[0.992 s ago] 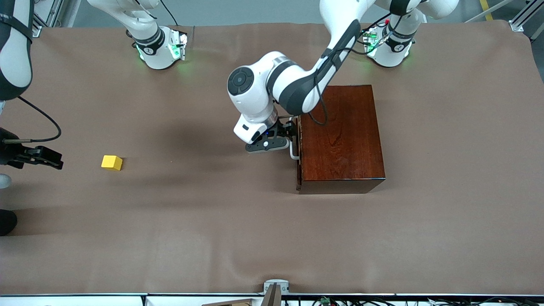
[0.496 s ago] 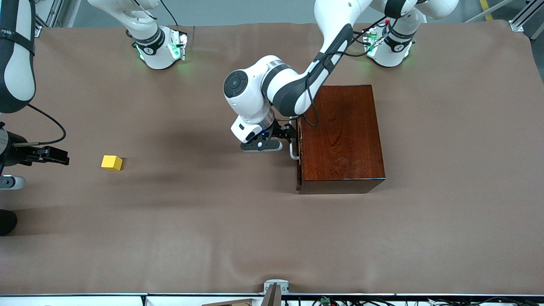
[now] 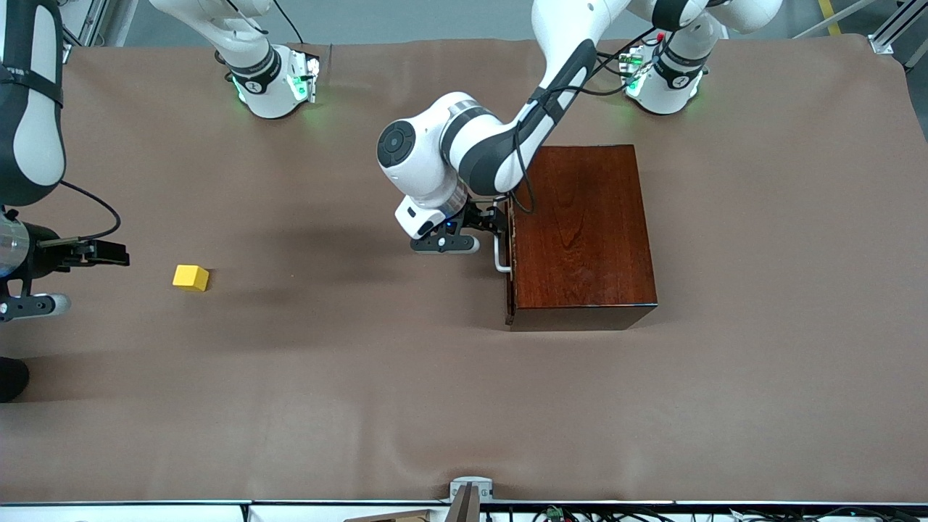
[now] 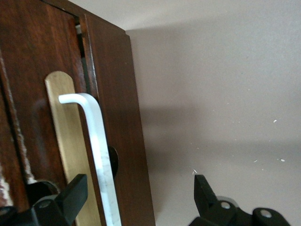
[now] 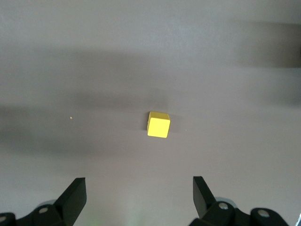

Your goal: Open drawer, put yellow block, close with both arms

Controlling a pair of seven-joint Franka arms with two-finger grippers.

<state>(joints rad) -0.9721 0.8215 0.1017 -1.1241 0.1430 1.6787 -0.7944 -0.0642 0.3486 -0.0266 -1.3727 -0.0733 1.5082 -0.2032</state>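
Brown table cover, wooden box with drawer closed, left gripper spread astride the white handle, right gripper spread wide above the yellow block

My right gripper has drifted from the table's edge at the right arm's end toward the yellow block; its open fingers now point at 3 o'clock in the front view, and the block sits ahead of them in my right wrist view, untouched. My right forearm has swung further into the front view with it. My left gripper has crept toward 11 o'clock in the front view along the drawer front, and its open fingers now straddle the white handle. My left elbow and wrist have shifted toward 9 o'clock.
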